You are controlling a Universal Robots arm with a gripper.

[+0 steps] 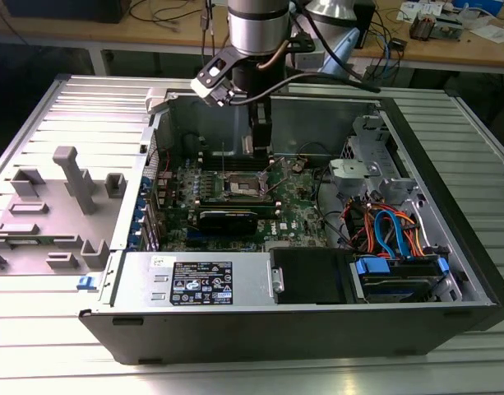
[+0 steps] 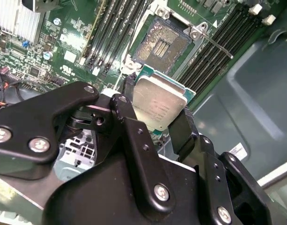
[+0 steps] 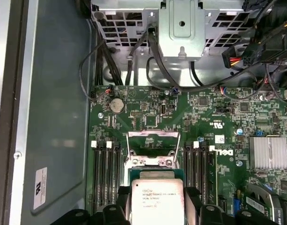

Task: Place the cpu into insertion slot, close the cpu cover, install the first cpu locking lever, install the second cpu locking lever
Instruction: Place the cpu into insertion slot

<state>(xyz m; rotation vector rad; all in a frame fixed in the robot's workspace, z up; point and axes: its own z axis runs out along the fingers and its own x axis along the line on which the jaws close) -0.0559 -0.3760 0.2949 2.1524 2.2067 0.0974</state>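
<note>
My gripper is shut on the cpu, a flat square chip with a silver-grey top, its black fingers pressing two opposite edges. In the second wrist view the chip hangs above the motherboard, just off the insertion slot, whose dark, gold-dotted centre lies uncovered. A thin locking lever is swung out beside the slot. In the first wrist view the cpu sits between the fingers, and the silvery cpu cover stands flipped open beyond it. The exterior view has the gripper low inside the open case, over the slot.
Long black memory slots flank the socket on both sides. A finned heatsink, a metal drive cage and loose cables crowd the case. The power supply lines the near wall. A grey fixture stands outside the case.
</note>
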